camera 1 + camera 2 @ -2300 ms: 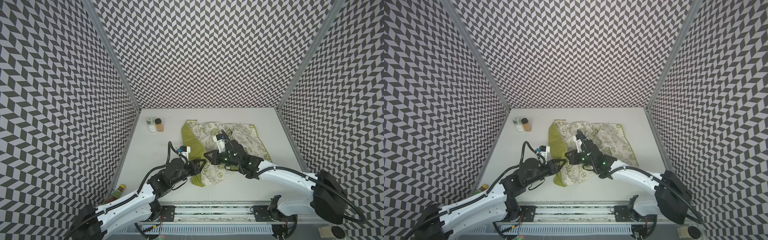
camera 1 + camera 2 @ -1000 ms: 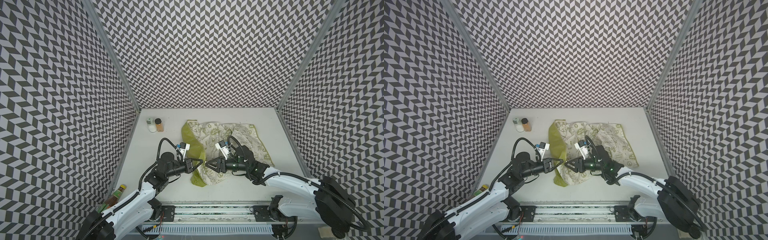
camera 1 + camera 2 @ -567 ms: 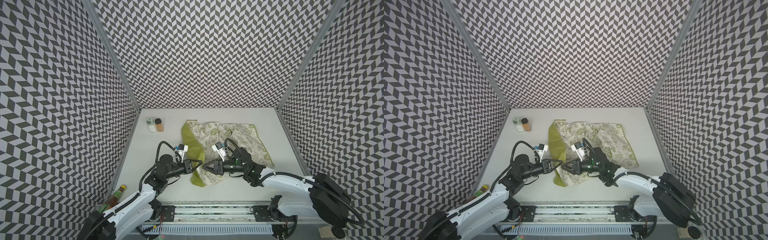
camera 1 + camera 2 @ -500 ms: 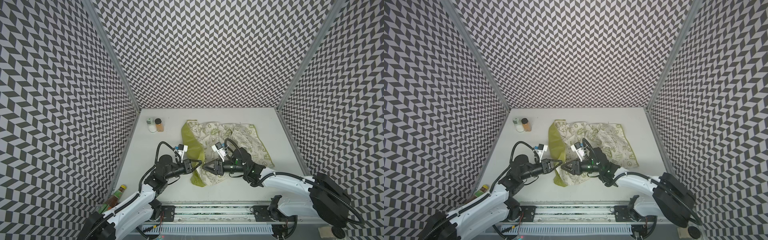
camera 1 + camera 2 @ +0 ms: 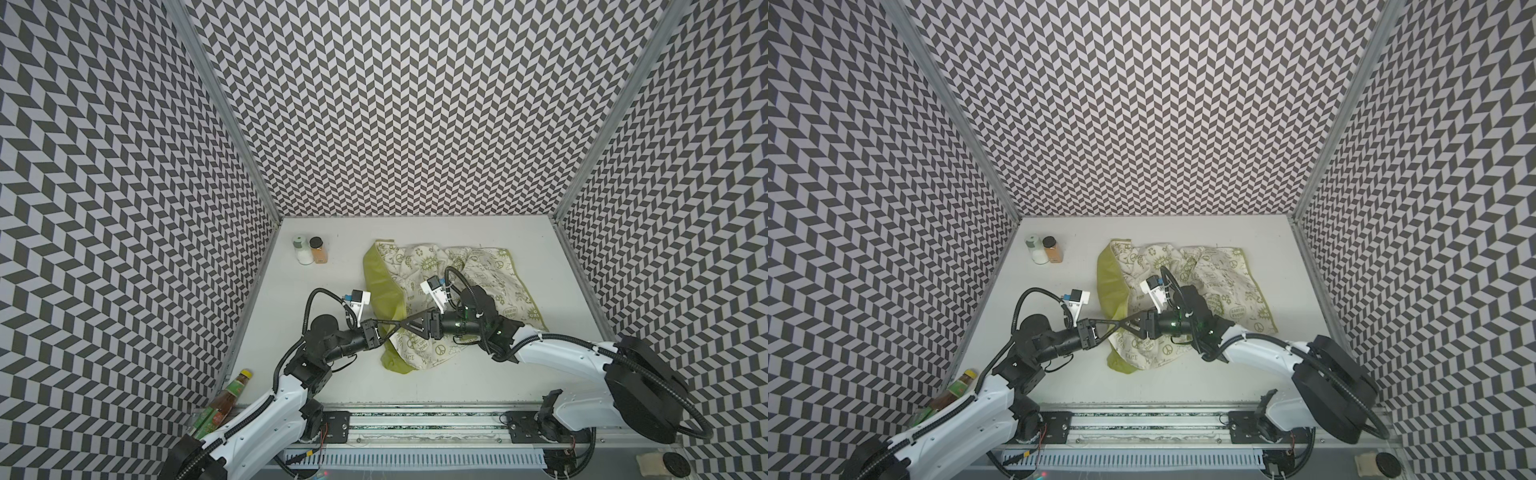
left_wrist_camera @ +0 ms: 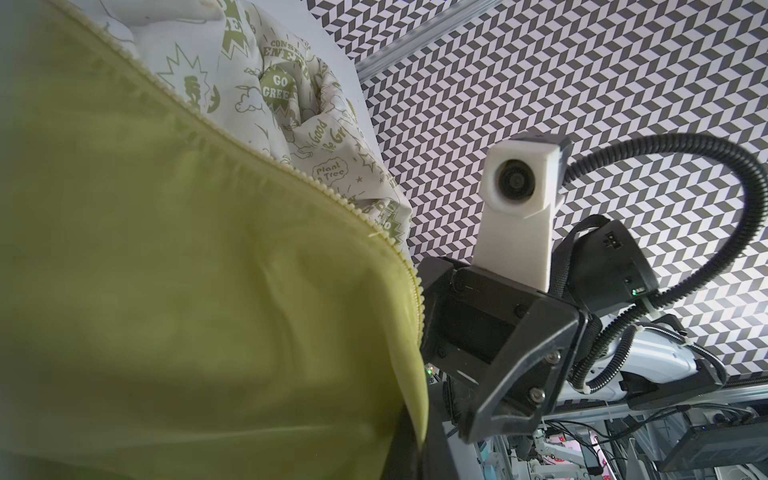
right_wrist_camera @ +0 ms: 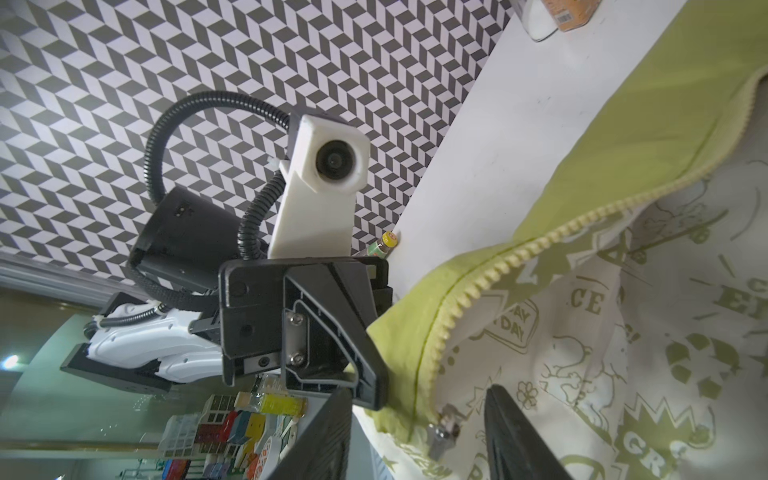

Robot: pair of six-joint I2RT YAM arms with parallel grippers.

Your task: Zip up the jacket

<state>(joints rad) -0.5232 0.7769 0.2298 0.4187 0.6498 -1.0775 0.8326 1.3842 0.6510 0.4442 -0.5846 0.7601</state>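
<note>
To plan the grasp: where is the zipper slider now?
In the right wrist view, the zipper slider sits at the end of the jacket's teeth, between the open right gripper's fingers, close to the left gripper holding the green edge.

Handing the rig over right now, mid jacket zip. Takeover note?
Left gripper: shut on the jacket, clamping its green edge beside the bottom of the zipper.
Right gripper: open, fingers either side of the metal slider, not gripping it.
The jacket lies open on the table, printed lining up.
Done: edge pinned. Nothing zipped; the teeth above the slider are bare.
Left: close on the slider, join the other side, pull up.
</note>
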